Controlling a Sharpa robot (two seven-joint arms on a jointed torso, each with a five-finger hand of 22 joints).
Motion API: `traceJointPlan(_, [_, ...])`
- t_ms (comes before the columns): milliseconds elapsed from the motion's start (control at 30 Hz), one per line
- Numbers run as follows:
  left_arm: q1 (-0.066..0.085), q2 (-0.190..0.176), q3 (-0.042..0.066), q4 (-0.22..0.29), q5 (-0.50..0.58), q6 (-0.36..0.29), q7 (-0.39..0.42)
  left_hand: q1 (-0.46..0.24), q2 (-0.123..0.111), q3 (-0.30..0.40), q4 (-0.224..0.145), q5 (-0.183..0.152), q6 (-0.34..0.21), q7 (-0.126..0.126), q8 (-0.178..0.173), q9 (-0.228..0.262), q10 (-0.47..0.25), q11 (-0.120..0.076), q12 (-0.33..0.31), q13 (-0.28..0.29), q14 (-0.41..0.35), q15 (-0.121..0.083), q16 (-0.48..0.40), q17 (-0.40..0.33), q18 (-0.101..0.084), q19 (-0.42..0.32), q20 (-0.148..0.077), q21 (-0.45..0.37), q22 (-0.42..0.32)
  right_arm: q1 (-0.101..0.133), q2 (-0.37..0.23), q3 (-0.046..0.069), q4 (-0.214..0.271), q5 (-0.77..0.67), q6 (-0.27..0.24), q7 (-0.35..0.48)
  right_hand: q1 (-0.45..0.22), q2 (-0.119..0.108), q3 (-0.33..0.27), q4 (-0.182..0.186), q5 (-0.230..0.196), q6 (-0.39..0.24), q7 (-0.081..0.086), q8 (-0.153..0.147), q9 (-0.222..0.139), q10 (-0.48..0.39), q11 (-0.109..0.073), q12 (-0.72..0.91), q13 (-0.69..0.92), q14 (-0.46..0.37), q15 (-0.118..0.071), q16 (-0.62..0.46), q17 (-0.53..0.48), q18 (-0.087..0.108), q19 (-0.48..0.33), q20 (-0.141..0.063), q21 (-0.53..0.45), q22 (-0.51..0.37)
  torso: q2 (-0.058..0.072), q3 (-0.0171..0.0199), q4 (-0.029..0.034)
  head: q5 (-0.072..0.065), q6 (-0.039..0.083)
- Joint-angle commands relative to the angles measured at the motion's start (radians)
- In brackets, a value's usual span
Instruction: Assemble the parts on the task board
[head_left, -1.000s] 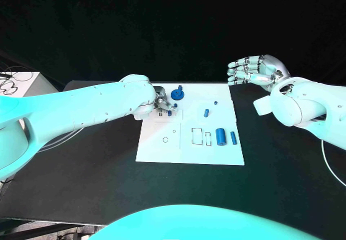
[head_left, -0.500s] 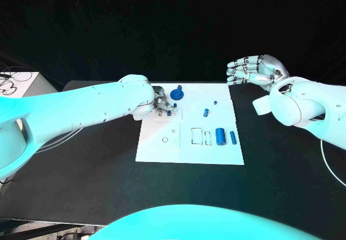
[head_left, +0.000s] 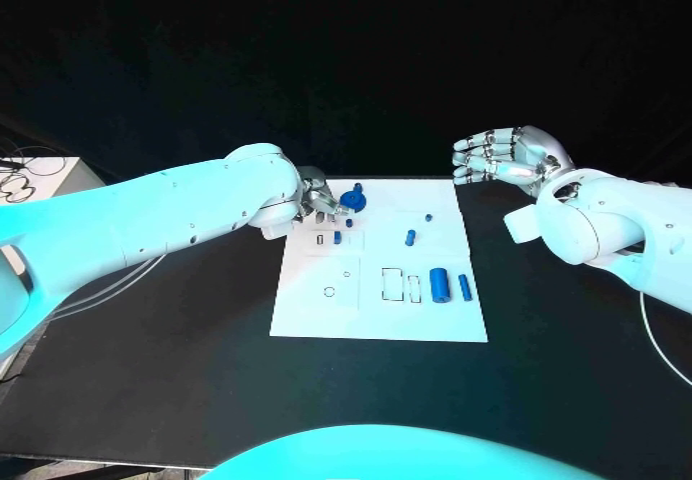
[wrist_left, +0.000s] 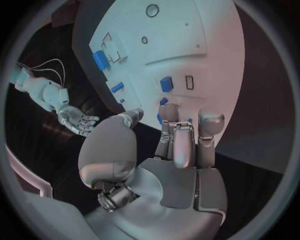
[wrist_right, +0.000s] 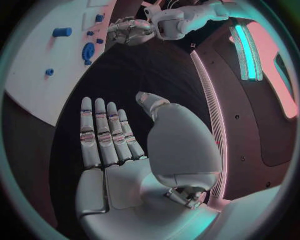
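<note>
I see the white task board (head_left: 378, 325) lying in the middle of the black table (head_left: 173, 340). My left hand (head_left: 320, 200) sits over the board's far left corner, fingers curled in toward the palm. From the left wrist view its fingertips (wrist_left: 211, 121) hang just above the board's edge with nothing between them that I can make out, though whether it pinches something small I cannot tell.

Just beside that hand, near the board's far edge, stands a blue gear-shaped part (head_left: 355, 200). A small blue block (head_left: 338, 238) lies close to it, next to a little rectangular slot. Toward the middle of the board lies a short blue peg (head_left: 411, 238), and a tiny blue stud (head_left: 428, 217) sits beyond it toward the far right corner.

Nearer the board's right edge a thick blue cylinder (head_left: 440, 286) lies on its side, with a thinner blue pin (head_left: 466, 285) just beside it, both next to two outlined rectangular recesses.

My right hand (head_left: 505, 157) hovers off the board, past its far right corner above the dark table, fingers spread and holding nothing.
</note>
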Motion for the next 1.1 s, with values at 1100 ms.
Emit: traceJointPlan(1100, [0.051, 0.196, -0.019, -0.449, -0.018, 0.14, 0.065, 0.099, 0.028, -0.046, 0.002, 0.011, -0.042, 0.049, -0.145, -0.144, -0.051, 0.045, 0.005, -0.012, 0.015, 0.04, -0.009, 0.057, 0.016, -0.021, 0.035, -0.03, -0.035, 0.0, -0.002, 0.0, -0.003, -0.003, -0.004, 0.013, -0.001, 0.003, -0.005, -0.001, 0.003, 0.006, 0.055, -0.003, -0.002, 0.003, 0.005, 0.002, -0.006, 0.003, 0.005, -0.005, -0.006, 0.007, -0.005, 0.002, 0.001, -0.007, 0.02, 0.0023, -0.0176, 0.023, 0.054])
